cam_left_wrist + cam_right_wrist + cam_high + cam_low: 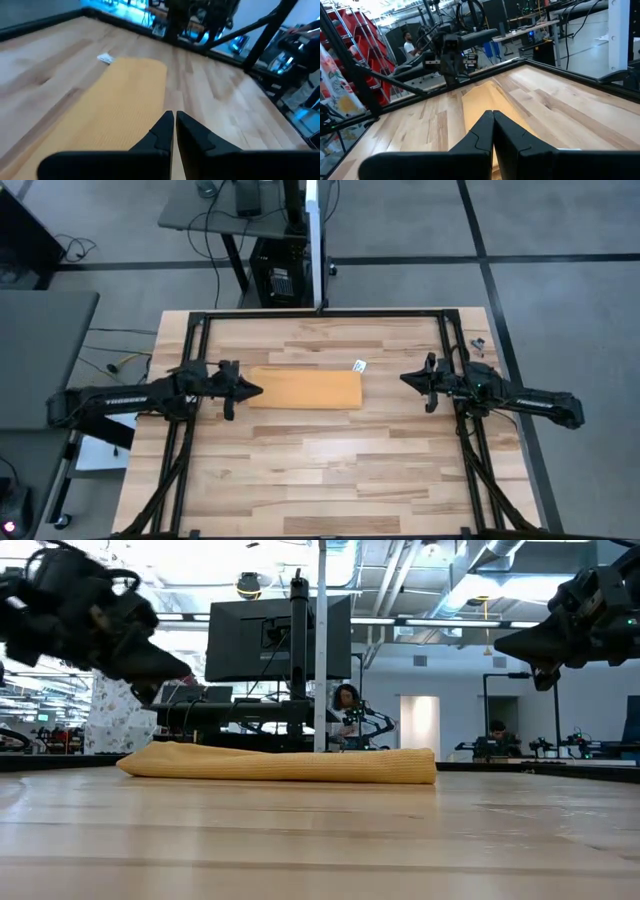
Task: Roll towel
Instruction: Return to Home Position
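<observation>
**Left pincer** [250, 390]: fingers pressed together, holding nothing, hovering over the nearest end of the long mustard-orange cloth towel [305, 388]. The towel lies rolled between it and the **right pincer** [408, 378], which is likewise closed and empty, near the other end. Rolling appears complete. The next move calls for the left arm to retreat outward. A small white tag [358, 364] obstructs nothing.
</observation>
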